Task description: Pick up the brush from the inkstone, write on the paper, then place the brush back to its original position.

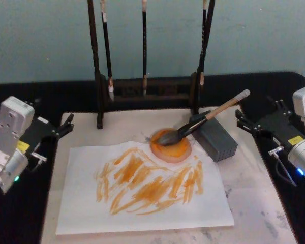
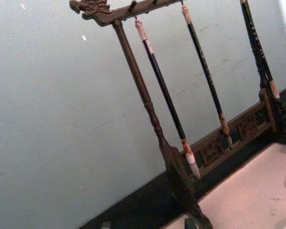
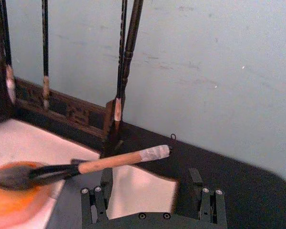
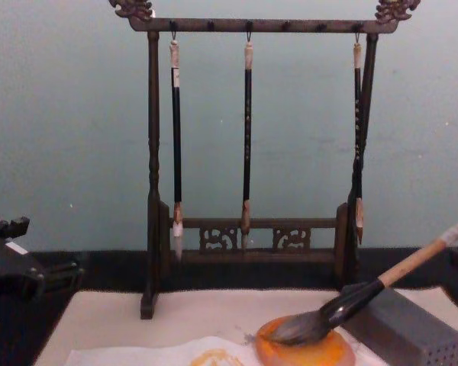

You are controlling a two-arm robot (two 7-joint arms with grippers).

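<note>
Pale wood, fat dark bristles, white wrapped end: finds the brush lying centre-far, head on the flat round orange inkstone, handle propped on the dotted grey block to its right. Looks like pick-up, or else the finish, given orange streaks across the thin paper nearer. Calls for closing the right gripper, spread wide at the right edge, around the slanted handle. Leaves the left gripper parked left, also unclenched.

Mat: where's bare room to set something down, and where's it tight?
Free: mat right of the paper, on the robot's side of the grey block; also the strip between brush rack and paper, left side. Crowded: inkstone, brush and block bunched by the rack's right post.
</note>
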